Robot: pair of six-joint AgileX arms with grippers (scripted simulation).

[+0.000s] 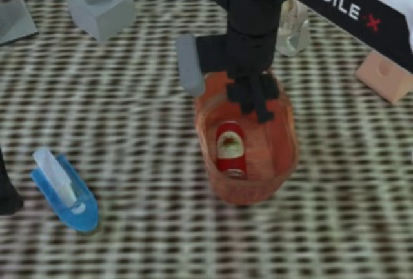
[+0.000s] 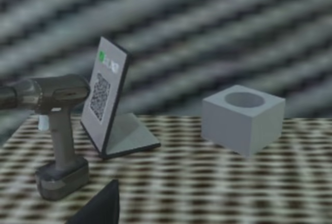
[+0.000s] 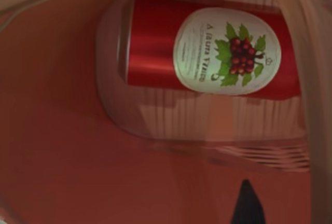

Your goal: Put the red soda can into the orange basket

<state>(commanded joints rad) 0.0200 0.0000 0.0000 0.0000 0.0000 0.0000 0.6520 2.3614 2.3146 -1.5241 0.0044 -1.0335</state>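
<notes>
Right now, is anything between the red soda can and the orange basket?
No. The red soda can already lies on its side inside the orange basket, beneath the right tool; nothing visible separates them.

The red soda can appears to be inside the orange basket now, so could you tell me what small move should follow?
Probably lift the right gripper straight up: the small red cylindrical soda can lies on its side in the oval orange woven basket, apart from the gripper.
</notes>
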